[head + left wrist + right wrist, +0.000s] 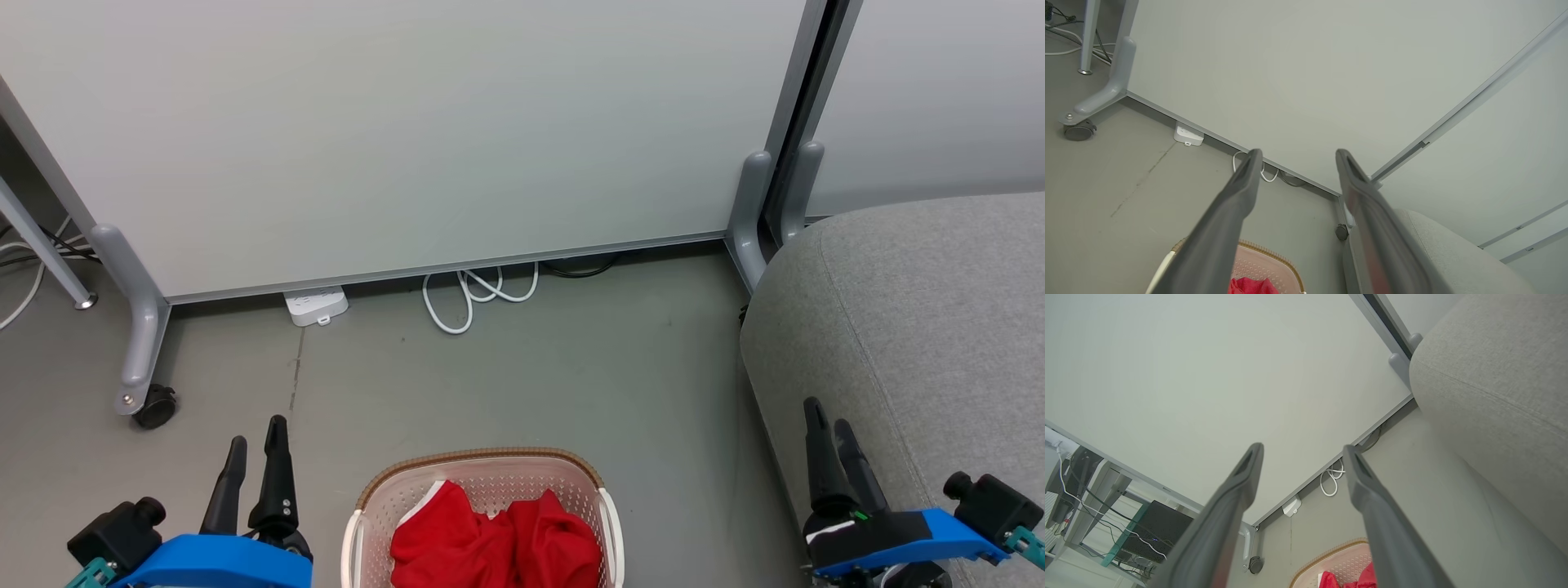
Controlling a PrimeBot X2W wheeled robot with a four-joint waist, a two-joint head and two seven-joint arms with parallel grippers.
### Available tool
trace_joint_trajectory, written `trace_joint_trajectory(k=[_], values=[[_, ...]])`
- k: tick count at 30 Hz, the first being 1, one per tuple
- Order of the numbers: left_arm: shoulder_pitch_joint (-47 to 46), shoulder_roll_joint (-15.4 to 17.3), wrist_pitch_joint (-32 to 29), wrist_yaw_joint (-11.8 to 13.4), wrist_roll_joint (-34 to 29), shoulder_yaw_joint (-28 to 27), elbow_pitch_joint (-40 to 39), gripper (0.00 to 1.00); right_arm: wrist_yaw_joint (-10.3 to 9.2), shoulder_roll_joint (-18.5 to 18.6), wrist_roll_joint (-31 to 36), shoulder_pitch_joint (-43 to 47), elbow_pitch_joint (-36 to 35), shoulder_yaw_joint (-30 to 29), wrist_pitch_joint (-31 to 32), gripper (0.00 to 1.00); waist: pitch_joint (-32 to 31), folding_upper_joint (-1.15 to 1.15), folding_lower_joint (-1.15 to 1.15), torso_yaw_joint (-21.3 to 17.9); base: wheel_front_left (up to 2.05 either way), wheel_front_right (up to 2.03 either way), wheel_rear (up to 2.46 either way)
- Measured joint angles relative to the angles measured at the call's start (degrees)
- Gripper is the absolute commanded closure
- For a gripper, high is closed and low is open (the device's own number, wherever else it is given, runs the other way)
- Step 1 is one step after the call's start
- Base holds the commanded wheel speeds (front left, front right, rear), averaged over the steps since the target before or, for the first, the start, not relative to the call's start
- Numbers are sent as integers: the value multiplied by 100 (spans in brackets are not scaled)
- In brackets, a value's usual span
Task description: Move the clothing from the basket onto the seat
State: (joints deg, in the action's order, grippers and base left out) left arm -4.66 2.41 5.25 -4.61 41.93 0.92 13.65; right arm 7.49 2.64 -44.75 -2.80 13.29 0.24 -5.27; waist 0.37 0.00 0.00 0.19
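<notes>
Head view: at bottom centre, on the grey floor (531,367), the basket (482,453), with the clothing (498,539) bunched inside and white trim showing at its upper left. Along the right edge, the seat (922,327), just beside the basket but apart from it. At lower left, the left gripper (257,431), fingers parted and empty, pointing up the frame. At lower right, the right gripper (824,413), likewise empty, set against the seat's near edge. Behind, across the upper frame, a pale panel (408,122) on a castered foot (155,406), with a white power strip (316,306) and a looped white cable (478,298) at its base. Left wrist view: both fingers spread wide, nothing between them; basket rim and a patch of red at bottom centre, seat corner at lower right. Right wrist view: fingers again wide apart and empty; basket and red fabric at the bottom edge, seat across the upper right.
</notes>
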Motion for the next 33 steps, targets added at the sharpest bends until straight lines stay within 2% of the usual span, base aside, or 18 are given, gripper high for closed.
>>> trace_joint_trajectory(k=[33], values=[[-8, 21, 503, 48, -2105, 294, 20, 0, 0, 4, 2051, 81, 56, 255, -493, 0, 2, 0, 0, 35, 0, 0, 0]])
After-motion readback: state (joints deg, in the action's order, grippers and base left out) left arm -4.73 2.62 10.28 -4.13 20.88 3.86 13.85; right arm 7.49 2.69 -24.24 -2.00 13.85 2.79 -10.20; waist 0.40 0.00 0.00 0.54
